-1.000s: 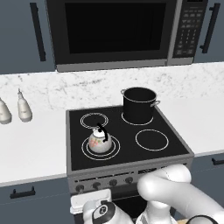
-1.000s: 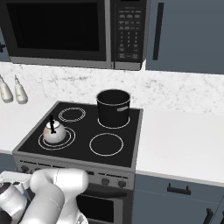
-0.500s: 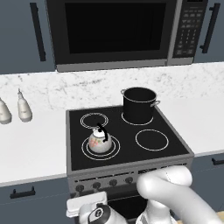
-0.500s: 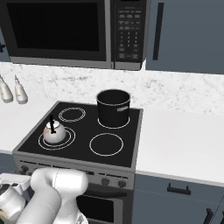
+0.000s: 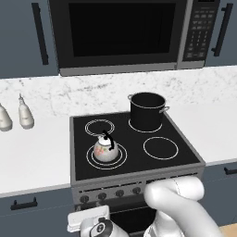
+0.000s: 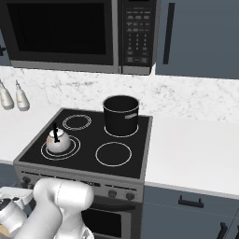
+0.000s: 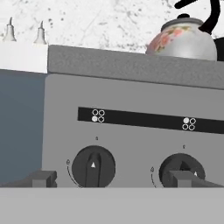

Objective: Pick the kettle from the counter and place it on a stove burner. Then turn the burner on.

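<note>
We see the kettle (image 5: 106, 149) standing upright on the stove burner (image 5: 106, 155), the large double-ring circle at the front left of the black glass cooktop (image 5: 134, 143). From the hand camera, the kettle (image 7: 183, 39) sits above and beyond the jaws (image 7: 118, 178), up on the stove top and toward the right.

Our jaws are low, in front of the stove's grey control panel (image 7: 131, 131), spread wide and holding nothing. The two dark fingertips (image 7: 41, 178) rise at the bottom of the hand view, and one black knob (image 7: 93, 166) lies between them, nearer the left tip. A second knob (image 7: 181, 170) sits just behind the right tip. Whether either tip touches a knob, we cannot tell.

Beyond the jaws and farther back on the cooktop stands the tall black pot (image 5: 147, 111), well apart from the kettle. Far off to the left of the jaws, two pale bottles (image 5: 25, 113) stand on the white surface (image 5: 32, 157). A microwave (image 5: 120, 34) hangs above the stove.
</note>
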Tool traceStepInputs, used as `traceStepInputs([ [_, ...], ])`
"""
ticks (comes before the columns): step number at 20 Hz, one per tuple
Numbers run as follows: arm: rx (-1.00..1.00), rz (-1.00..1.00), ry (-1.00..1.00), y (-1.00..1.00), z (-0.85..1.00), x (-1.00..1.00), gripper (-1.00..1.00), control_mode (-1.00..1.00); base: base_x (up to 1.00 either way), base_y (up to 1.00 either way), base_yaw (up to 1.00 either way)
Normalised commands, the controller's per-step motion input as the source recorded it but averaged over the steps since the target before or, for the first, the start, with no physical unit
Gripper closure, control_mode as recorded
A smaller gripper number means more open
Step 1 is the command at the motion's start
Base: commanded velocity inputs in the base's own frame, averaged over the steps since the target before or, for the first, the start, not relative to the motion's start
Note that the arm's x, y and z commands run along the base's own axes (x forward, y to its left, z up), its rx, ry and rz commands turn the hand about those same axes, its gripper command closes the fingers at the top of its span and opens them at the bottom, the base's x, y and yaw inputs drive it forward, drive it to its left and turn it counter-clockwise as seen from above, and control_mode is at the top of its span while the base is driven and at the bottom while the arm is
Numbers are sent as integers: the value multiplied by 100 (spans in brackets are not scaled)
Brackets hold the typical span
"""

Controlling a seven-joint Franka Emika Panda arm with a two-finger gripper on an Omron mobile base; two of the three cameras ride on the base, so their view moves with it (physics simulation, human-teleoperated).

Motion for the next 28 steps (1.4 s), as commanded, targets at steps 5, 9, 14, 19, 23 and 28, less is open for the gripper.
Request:
traceStepInputs([
  [5,0,0,0,7,-19,23,-100,-100,0,0,0],
  [9,0,0,0,8,-12,25,-100,-100,0,0,0],
  [14,0,0,0,12,-5,12,-100,-100,0,0,0],
  [19,0,0,0,9,-2,6,-100,-100,0,0,0],
  [23,0,0,0,0,0,1,-100,-100,0,0,0],
  [28,0,0,0,0,1,0,-100,-100,0,0,0],
])
